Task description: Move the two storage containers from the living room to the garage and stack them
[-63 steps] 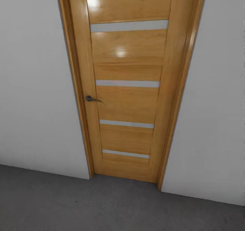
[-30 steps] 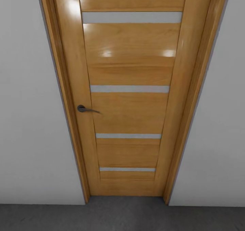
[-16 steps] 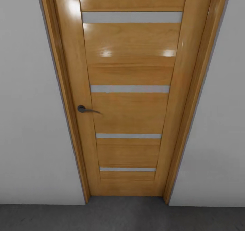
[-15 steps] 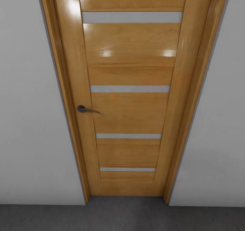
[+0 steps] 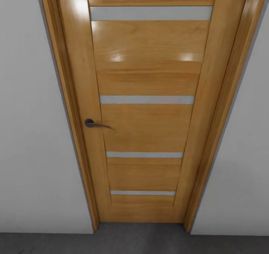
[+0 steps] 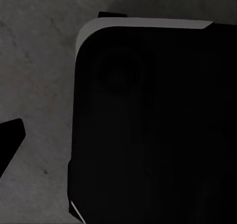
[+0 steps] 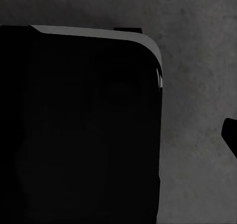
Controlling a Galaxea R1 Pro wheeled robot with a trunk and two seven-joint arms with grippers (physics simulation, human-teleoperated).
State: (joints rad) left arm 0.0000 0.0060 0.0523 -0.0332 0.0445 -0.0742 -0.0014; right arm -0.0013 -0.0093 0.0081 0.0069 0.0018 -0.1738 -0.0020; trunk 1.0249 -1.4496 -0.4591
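closer now, your view has crept toward the wooden door (image 5: 149,108); rough dark grey floor (image 6: 34,75) lies beneath each pincer, whose opening you cannot tell.

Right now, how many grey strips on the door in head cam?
4 on the wooden door: top, above the handle, below it, lowest. More may sit above the frame.
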